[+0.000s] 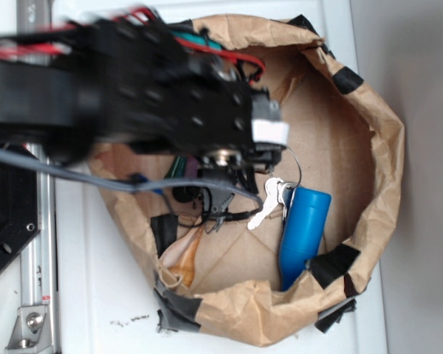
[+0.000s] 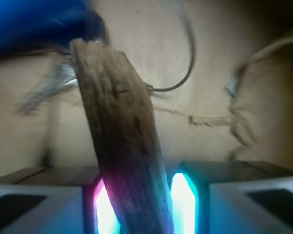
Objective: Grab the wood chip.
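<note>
Inside the crumpled brown paper basin, the rough brown wood chip is clamped by the end effector; grip pressure should be maintained while it is raised.

From the exterior view the black arm is smeared with motion blur and runs off the frame at nine o'clock, and it hides the wood chip and the gripper's fingertips altogether. In the wrist view the wood chip is cut off at six o'clock. The blue object at eleven o'clock is too blurred to identify.
</note>
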